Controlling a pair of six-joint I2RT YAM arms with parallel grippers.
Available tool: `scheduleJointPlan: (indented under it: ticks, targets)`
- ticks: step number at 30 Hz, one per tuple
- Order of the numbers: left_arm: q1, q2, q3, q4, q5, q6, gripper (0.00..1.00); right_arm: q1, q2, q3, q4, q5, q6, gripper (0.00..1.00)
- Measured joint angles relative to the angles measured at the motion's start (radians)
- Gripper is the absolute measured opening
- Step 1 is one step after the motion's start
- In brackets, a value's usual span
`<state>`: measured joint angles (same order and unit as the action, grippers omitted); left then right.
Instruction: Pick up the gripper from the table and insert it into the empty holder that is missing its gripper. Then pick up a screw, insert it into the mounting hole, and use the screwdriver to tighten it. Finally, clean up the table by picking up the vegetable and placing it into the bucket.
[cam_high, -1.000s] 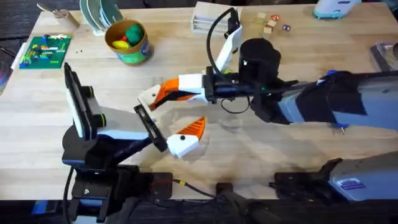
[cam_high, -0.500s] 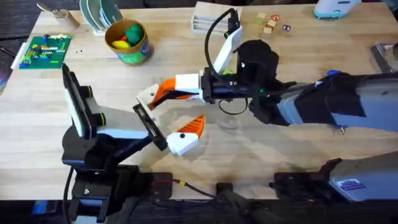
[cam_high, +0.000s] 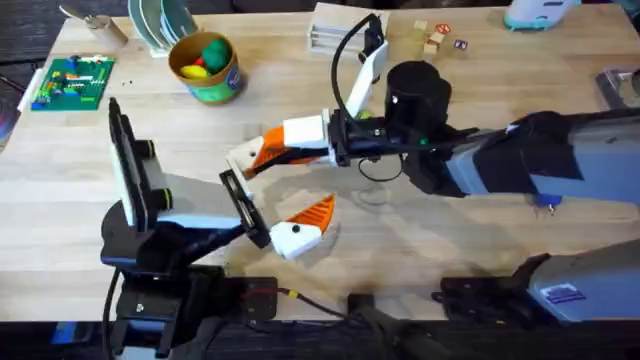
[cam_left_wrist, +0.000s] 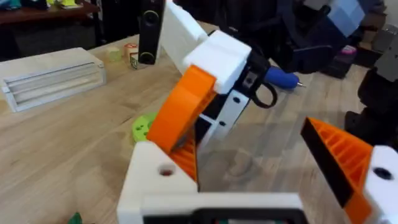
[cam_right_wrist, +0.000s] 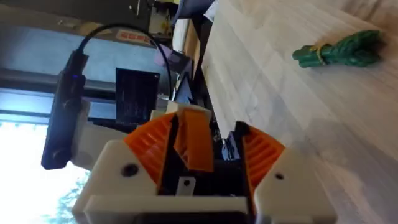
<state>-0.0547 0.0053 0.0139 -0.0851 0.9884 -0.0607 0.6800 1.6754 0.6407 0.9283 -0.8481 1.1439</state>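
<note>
Orange ribbed pads on your right gripper (cam_right_wrist: 202, 155) are clamped on the loose orange gripper (cam_right_wrist: 193, 142), which stands pinched between them in the right wrist view. Overhead, that right gripper (cam_high: 262, 153) sits near the middle of the table (cam_high: 480, 95), its tip against the white holder (cam_high: 243, 155) with its open mounting hole. Your left gripper (cam_high: 290, 225) lies just on the near side of it, toward the front edge, spread open and holding nothing; its one orange finger (cam_left_wrist: 339, 158) and the bare white holder (cam_left_wrist: 158, 177) stand well apart in the left wrist view. You have the green vegetable (cam_right_wrist: 339, 51) lying on the wood beyond the right gripper. At the far left corner stands the bucket (cam_high: 205, 66), with the blue screwdriver (cam_left_wrist: 281, 77) behind the right arm.
</note>
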Motion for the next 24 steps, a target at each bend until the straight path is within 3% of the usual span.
scheduleJointPlan:
  ticks: [4, 5, 8, 15, 24]
  targets:
    - [0.0, 0.0, 0.0, 0.003, 0.013, 0.003, 0.993, -0.007, 0.007, 0.0, 0.02, -0.017, 0.0, 0.648]
    - [-0.021, 0.0, 0.0, -0.008, 0.061, 0.003, 0.993, 0.003, 0.007, 0.001, 0.053, -0.038, 0.0, 0.68]
    - [-0.025, 0.0, 0.0, -0.008, 0.085, 0.003, 0.993, 0.006, 0.007, 0.002, 0.058, -0.051, -0.001, 0.774]
    - [-0.025, 0.0, 0.0, -0.008, 0.098, 0.003, 0.993, -0.021, 0.007, 0.002, 0.058, -0.058, -0.008, 0.894]
    - [-0.025, 0.0, 0.0, -0.009, 0.101, 0.003, 0.993, -0.118, 0.007, 0.015, -0.011, 0.02, -0.133, 0.918]
